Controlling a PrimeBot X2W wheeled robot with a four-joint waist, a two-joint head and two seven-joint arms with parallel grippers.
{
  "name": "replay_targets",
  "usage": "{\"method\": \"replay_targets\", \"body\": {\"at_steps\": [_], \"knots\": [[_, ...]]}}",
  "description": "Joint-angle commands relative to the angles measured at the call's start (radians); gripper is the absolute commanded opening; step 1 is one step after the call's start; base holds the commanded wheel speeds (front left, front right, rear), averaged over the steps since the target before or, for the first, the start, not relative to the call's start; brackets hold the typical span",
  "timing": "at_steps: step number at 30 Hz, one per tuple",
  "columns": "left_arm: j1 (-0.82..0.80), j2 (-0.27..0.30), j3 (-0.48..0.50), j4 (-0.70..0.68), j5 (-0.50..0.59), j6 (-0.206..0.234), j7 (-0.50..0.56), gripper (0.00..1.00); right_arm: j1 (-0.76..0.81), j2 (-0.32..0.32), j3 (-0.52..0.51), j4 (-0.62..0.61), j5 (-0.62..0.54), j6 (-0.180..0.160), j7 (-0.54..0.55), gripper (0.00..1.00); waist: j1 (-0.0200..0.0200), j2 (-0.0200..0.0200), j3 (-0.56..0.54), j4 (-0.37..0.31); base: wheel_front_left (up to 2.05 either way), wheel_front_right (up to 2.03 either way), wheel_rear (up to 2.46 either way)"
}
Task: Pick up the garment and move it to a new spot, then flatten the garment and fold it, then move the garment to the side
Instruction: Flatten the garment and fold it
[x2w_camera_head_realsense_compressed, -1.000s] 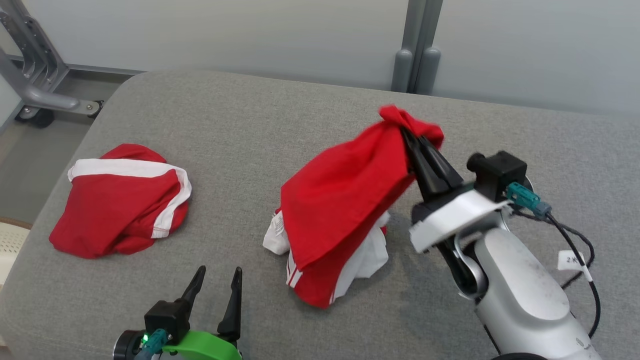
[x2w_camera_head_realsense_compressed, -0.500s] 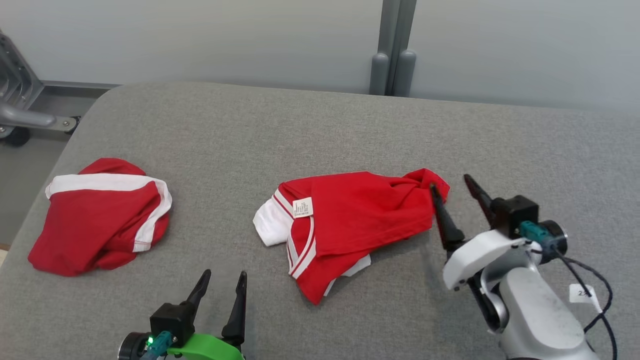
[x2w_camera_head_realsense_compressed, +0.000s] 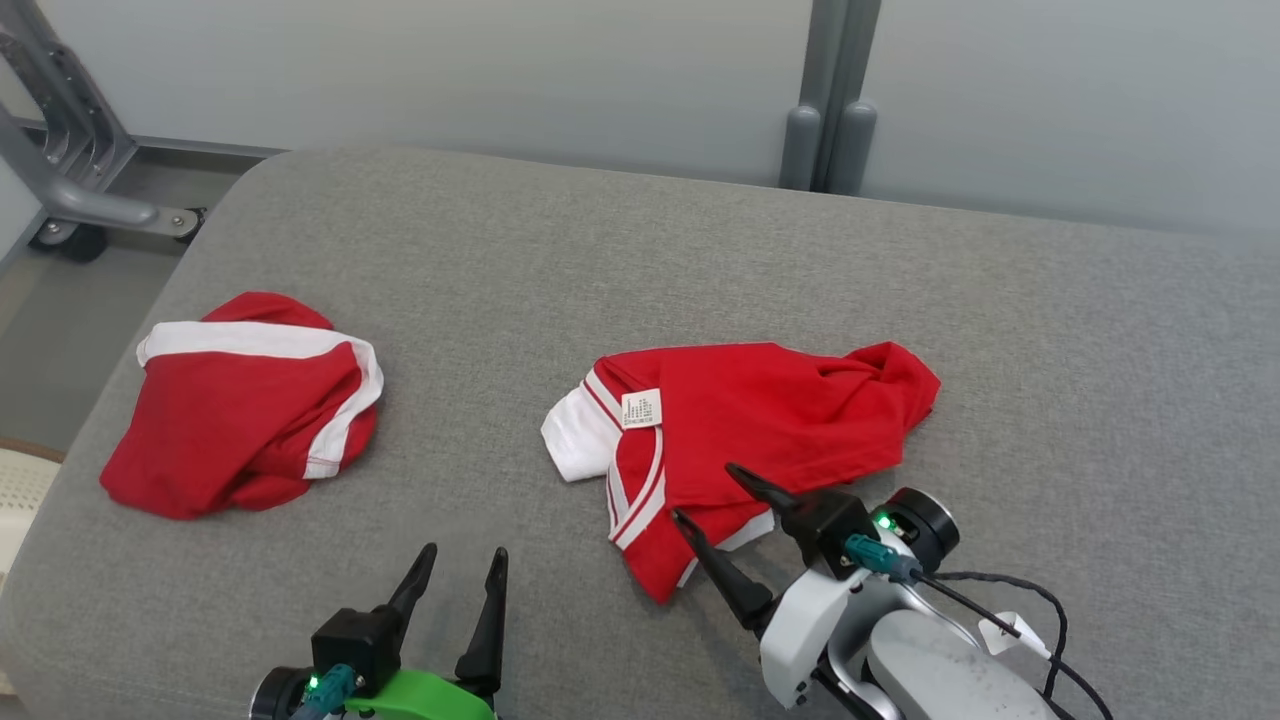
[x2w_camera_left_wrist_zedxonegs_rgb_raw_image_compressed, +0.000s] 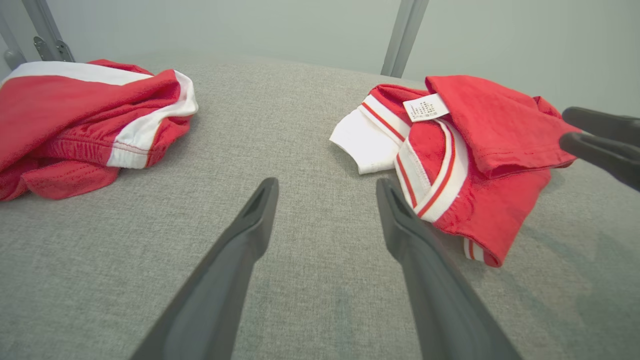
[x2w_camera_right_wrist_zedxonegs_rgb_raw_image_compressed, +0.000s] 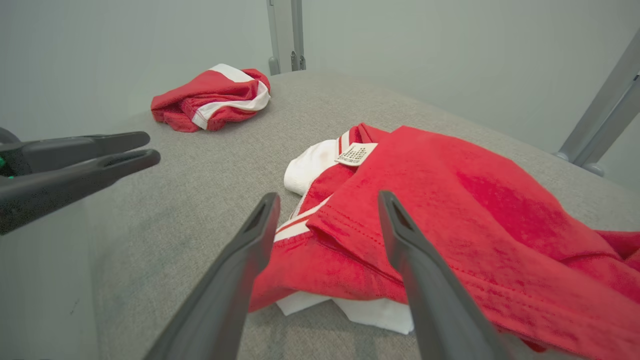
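Here a grey fabric-covered tabletop (x2w_camera_head_realsense_compressed: 500, 260) carries two crumpled red garments with white trim. The garment (x2w_camera_head_realsense_compressed: 780, 415) lies about midway between the left and right edges, somewhat nearer the near edge than the far one. It is a loose, partly flattened heap: a broad red layer on top, bunched into wrinkles at its right end, a white piece poking out at its left end, and red-and-white striped trim running toward the near edge. A small white label (x2w_camera_head_realsense_compressed: 641, 408) shows face up near the left end. The right hand (x2w_camera_head_realsense_compressed: 707, 492) sits at the garment's near side with its two dark fingers spread wide, gripping nothing. The right wrist view shows the fingers reaching over the near hem of the red layer, with white cloth showing under it; whether they touch the cloth cannot be told. The left hand (x2w_camera_head_realsense_compressed: 465, 550) is by the near edge, left of the garment and apart from it, fingers also spread and empty, above bare fabric. A second garment (x2w_camera_head_realsense_compressed: 240, 400) lies bundled near the left edge, well apart from both hands. Beyond the far edge stand a grey post (x2w_camera_head_realsense_compressed: 830, 100) and a pale wall (x2w_camera_head_realsense_compressed: 450, 70).
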Motion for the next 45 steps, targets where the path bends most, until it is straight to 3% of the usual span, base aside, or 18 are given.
{"method": "replay_targets", "body": {"at_steps": [1, 17, 18, 19, 20, 25, 32, 38, 42, 44, 45], "knots": [[0.005, 0.002, 0.006, 0.000, -0.002, -0.003, 0.000, 1.00, -0.024, -0.006, 0.004, 0.016, 0.000, -0.001, -0.003, 1.00, 0.0000, 0.0000, 0.012, 0.032, 0.00, 0.00, 0.00], [-0.007, 0.002, -0.002, -0.004, -0.023, -0.003, 0.000, 1.00, -0.101, 0.014, -0.026, 0.194, -0.151, -0.001, -0.003, 0.98, 0.0000, 0.0000, 0.050, 0.071, 0.00, 0.00, 0.00], [-0.012, 0.002, -0.005, -0.004, -0.026, -0.003, 0.000, 1.00, -0.105, 0.017, -0.033, 0.205, -0.160, -0.001, -0.003, 0.71, 0.0000, 0.0000, 0.053, 0.072, 0.00, 0.00, 0.00], [-0.017, 0.002, -0.008, -0.005, -0.029, -0.003, 0.000, 1.00, -0.110, 0.020, -0.043, 0.213, -0.165, -0.001, -0.003, 0.31, 0.0000, 0.0000, 0.056, 0.074, 0.00, 0.00, 0.00], [-0.020, 0.002, -0.010, -0.005, -0.030, -0.003, 0.000, 1.00, -0.114, 0.023, -0.053, 0.219, -0.168, -0.001, -0.004, 0.00, 0.0000, 0.0000, 0.059, 0.076, 0.00, 0.00, 0.00], [-0.026, 0.002, -0.007, -0.010, -0.035, -0.003, 0.000, 1.00, -0.132, 0.023, -0.115, 0.204, -0.184, -0.001, -0.004, 0.00, 0.0000, 0.0000, 0.071, 0.084, 0.00, 0.00, 0.00], [-0.022, 0.002, -0.011, -0.016, -0.043, -0.003, 0.000, 1.00, -0.187, -0.025, -0.231, 0.147, -0.185, -0.001, -0.004, 0.00, 0.0000, 0.0000, 0.091, 0.083, 0.00, 0.00, 0.00], [-0.061, 0.002, -0.065, -0.027, -0.059, -0.003, 0.000, 1.00, -0.363, -0.138, -0.370, 0.138, -0.252, -0.001, -0.003, 0.00, 0.0000, 0.0000, 0.134, 0.114, 0.00, 0.00, 0.00], [-0.089, 0.002, -0.105, -0.025, -0.063, -0.003, 0.000, 1.00, -0.508, -0.234, -0.473, 0.300, -0.333, -0.001, 0.016, 0.00, 0.0000, 0.0000, 0.152, 0.156, 0.00, 0.00, 0.00], [-0.093, 0.002, -0.117, -0.027, -0.065, -0.003, 0.000, 1.00, -0.566, -0.255, -0.541, 0.363, -0.375, -0.001, 0.020, 1.00, 0.0000, 0.0000, 0.157, 0.172, 0.00, 0.00, 0.00], [-0.093, 0.002, -0.121, -0.028, -0.064, -0.003, 0.000, 1.00, -0.584, -0.265, -0.579, 0.389, -0.390, -0.001, 0.018, 1.00, 0.0000, 0.0000, 0.159, 0.178, 0.00, 0.00, 0.00]]}}
